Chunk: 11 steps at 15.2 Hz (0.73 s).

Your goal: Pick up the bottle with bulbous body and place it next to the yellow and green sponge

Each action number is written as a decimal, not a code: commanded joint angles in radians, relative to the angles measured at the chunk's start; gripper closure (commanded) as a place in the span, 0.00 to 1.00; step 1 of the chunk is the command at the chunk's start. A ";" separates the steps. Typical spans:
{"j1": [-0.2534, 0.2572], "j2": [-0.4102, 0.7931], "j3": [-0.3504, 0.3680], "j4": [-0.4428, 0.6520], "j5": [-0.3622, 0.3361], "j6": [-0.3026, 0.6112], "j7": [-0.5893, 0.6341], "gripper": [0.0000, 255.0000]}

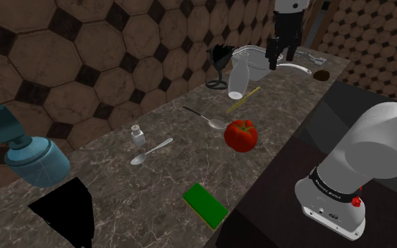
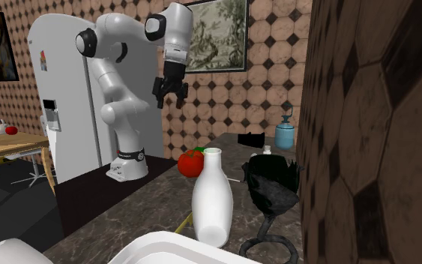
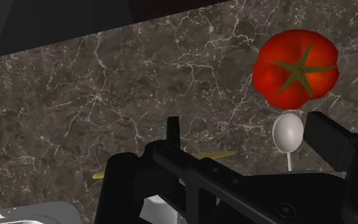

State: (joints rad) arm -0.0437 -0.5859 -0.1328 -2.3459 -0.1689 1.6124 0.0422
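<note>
Red tomato [image 1: 240, 134] beside a spoon [image 1: 207, 118], small white shaker [image 1: 138, 134], black goblet [image 1: 222, 56]

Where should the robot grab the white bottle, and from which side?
The white bottle stands upright, wide below and slim at the neck. Probably best to come straight down from above and pinch the neck, since the black goblet crowds one side.
</note>
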 commanded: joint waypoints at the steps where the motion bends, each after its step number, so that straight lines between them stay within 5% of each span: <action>1: -0.004 0.074 -0.026 0.039 -0.003 0.046 -0.022 0.00; 11: -0.022 0.441 -0.138 0.300 0.048 0.191 -0.156 0.00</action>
State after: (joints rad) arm -0.0630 -0.1786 -0.2607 -2.0804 -0.1293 1.8000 -0.0971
